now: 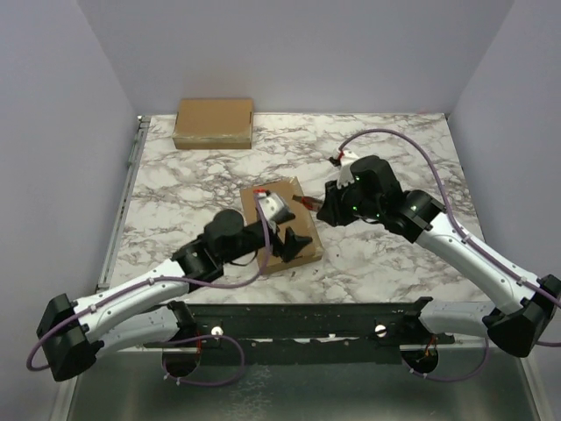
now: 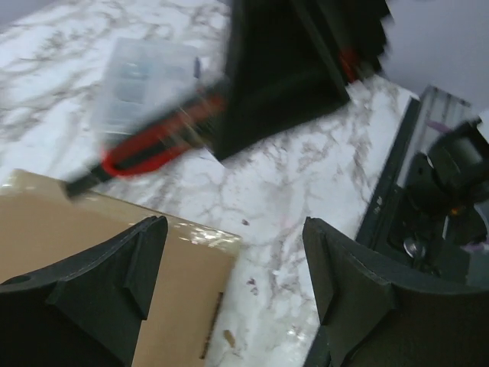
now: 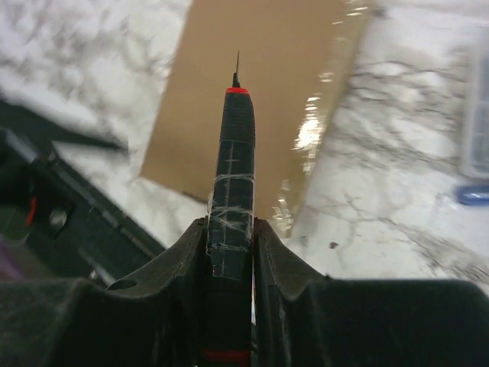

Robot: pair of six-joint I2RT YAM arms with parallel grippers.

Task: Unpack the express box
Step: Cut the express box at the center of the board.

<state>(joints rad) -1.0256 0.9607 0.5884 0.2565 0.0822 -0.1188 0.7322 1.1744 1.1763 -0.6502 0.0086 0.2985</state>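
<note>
Small brown cardboard express box (image 1: 289,195) sits around the middle of the marble bench (image 1: 394,149). Right end effector (image 3: 231,237) is clamped on a black-and-red taped craft knife (image 3: 234,145), blade tip pointing at the box. Left end effector (image 2: 237,260) hovers over it, spread wide and empty. Nothing's pinning the box, so my guess is a cut could drag it or slice into the contents.

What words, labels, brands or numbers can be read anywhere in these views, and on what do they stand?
None can be read.
The near box and the far box show plain brown faces.
The cutter carries only clear tape, with no print visible.
The clear case is too blurred to tell.
</note>
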